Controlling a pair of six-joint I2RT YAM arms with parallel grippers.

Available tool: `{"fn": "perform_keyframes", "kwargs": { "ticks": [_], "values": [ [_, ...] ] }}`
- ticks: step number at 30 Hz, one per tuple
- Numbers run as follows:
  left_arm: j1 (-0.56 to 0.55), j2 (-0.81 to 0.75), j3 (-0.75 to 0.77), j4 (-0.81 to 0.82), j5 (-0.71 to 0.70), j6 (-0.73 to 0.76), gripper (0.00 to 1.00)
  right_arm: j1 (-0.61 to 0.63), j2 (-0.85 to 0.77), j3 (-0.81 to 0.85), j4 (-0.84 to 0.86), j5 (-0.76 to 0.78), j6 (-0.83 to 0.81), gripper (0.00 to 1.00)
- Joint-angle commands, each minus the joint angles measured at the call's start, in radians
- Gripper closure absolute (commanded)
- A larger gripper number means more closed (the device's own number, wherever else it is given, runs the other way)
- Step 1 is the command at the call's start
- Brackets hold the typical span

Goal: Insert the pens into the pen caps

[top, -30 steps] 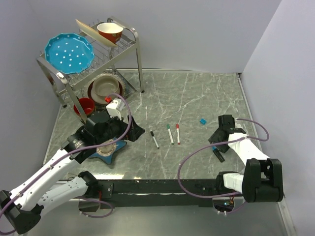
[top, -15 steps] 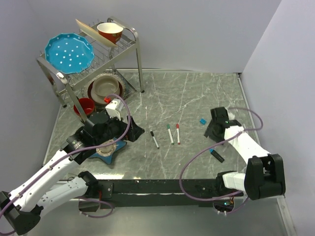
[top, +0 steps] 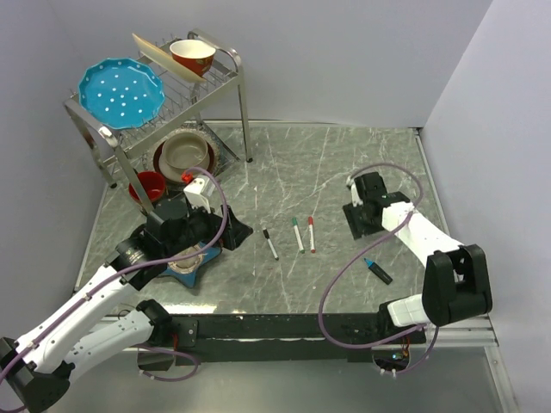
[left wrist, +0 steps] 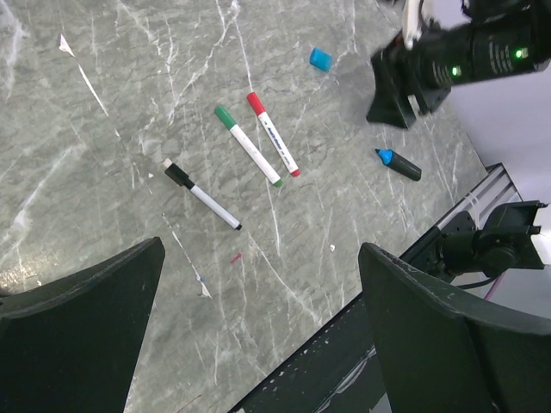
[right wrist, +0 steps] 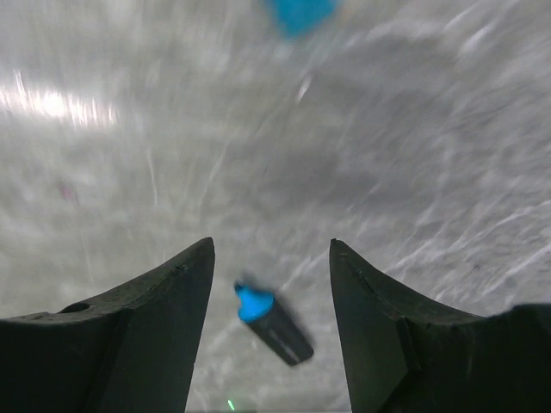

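Three slim white pens lie side by side mid-table: a black-ended pen [top: 271, 243] [left wrist: 202, 194], a green-ended pen [top: 298, 234] [left wrist: 249, 146] and a red-ended pen [top: 311, 234] [left wrist: 274, 135]. A thick dark marker with a bare blue tip [top: 377, 270] [left wrist: 399, 163] [right wrist: 274, 323] lies near the front right. A blue cap [left wrist: 320, 58] [right wrist: 300, 13] lies loose behind it; in the top view my right gripper hides it. My right gripper [top: 358, 218] [right wrist: 271, 249] is open and empty, hovering between marker and cap. My left gripper [top: 234, 230] [left wrist: 258, 258] is open and empty, left of the pens.
A dish rack [top: 219, 73] with a blue plate [top: 120, 92] and a bowl stands at the back left, with bowls [top: 182, 153] and a red cup [top: 148, 186] below it. A blue star-shaped dish [top: 185, 268] lies under my left arm. A black rail [top: 284, 327] runs along the table's front edge.
My right gripper has moved back and left, away from the dark marker towards the blue cap. The marker stays on the table. The left arm has barely moved.
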Motion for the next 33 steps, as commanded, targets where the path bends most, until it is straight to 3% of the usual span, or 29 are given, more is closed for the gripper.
{"fn": "perform_keyframes", "kwargs": {
  "ticks": [1,5,14,33],
  "values": [
    [0.004,0.002,-0.005,0.045,0.018,0.019,0.01,0.005,-0.068,-0.017,-0.084,-0.082,-0.216,0.36],
    [0.004,0.012,0.004,0.038,0.008,0.022,0.01,0.014,-0.09,-0.087,-0.085,0.009,-0.276,0.36],
    [0.004,0.014,-0.006,0.052,0.021,0.015,0.01,0.05,-0.167,-0.193,-0.093,-0.109,-0.37,0.39],
    [0.006,0.005,0.003,0.051,0.019,0.014,0.01,-0.027,0.039,-0.193,-0.075,-0.085,-0.408,0.44]
  ]
}}
